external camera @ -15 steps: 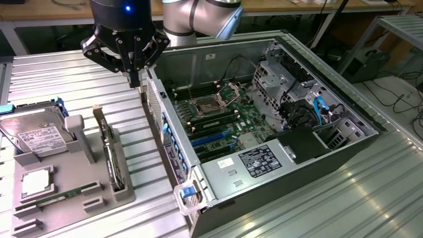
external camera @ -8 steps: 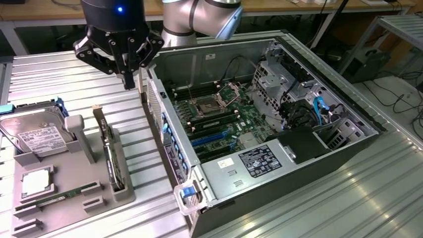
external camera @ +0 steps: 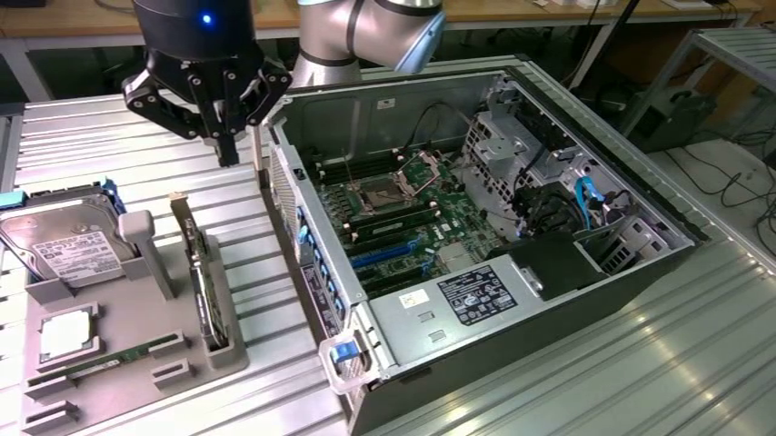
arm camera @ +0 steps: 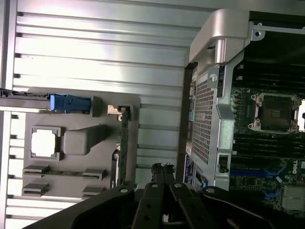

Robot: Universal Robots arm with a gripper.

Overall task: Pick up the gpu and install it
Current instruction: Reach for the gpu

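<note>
The gpu (external camera: 198,272) stands on its long edge in a slot of the grey parts holder (external camera: 134,363), with its pale metal bracket at the far end. In the wrist view the gpu (arm camera: 125,145) shows edge-on as a thin green strip. My gripper (external camera: 227,161) hangs above the ribbed table, between the holder and the open computer case (external camera: 485,236). It is higher than the card and to the right of it. Its fingers (arm camera: 157,172) are shut together with nothing between them.
The holder (arm camera: 76,114) also carries a silver hard drive (external camera: 61,247), a square processor (external camera: 67,331) and a slim RAM stick (external camera: 112,359). The case lies on its side with the motherboard (external camera: 401,218) exposed. A blue-handled tray (arm camera: 69,103) holds the hard drive.
</note>
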